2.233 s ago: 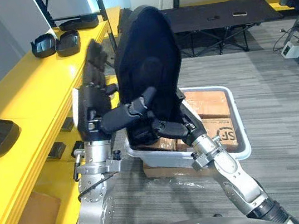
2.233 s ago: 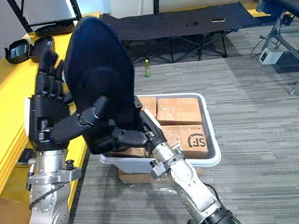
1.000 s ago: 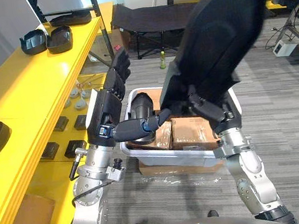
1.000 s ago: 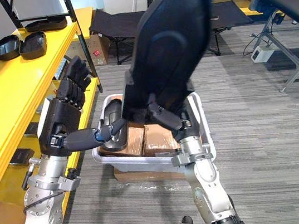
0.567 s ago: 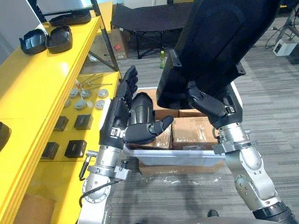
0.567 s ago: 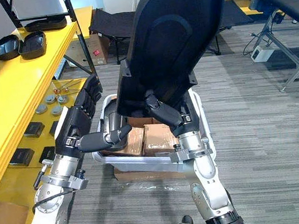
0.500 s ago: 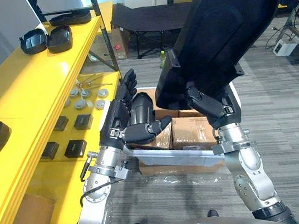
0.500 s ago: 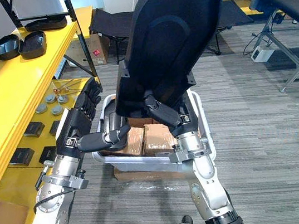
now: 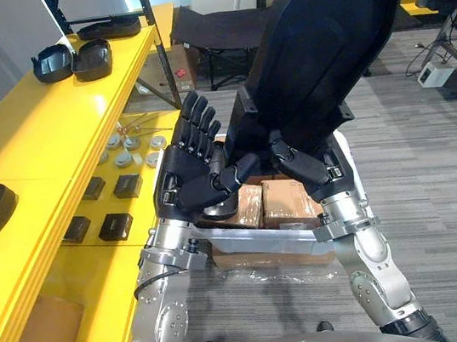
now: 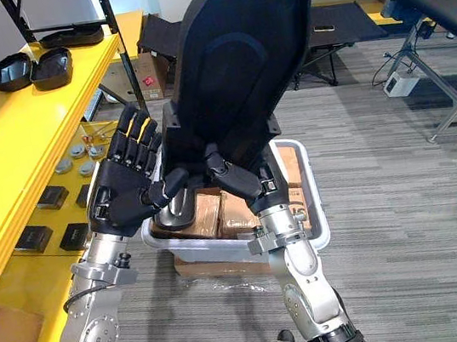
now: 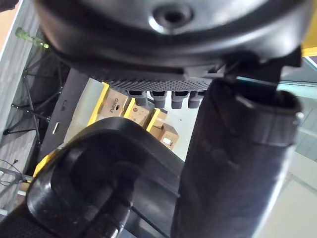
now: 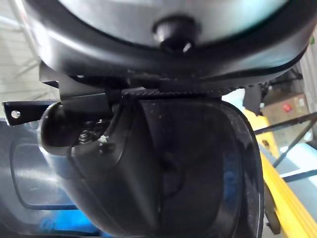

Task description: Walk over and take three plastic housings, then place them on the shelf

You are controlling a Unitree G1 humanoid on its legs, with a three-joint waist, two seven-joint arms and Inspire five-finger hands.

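Black plastic housing (image 9: 326, 44) stands tilted over a white bin (image 10: 319, 209) of boxes, its lower end clasped in the right hand (image 9: 301, 164). Just beside it, the left hand (image 9: 187, 181) has straight, spread fingers. Smaller housings (image 9: 75, 62) lie on the yellow shelf (image 9: 51, 137).

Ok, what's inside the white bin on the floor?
Brown cardboard boxes and a dark housing at the bin's left side. The large black housing, held in the right hand, covers the rest.
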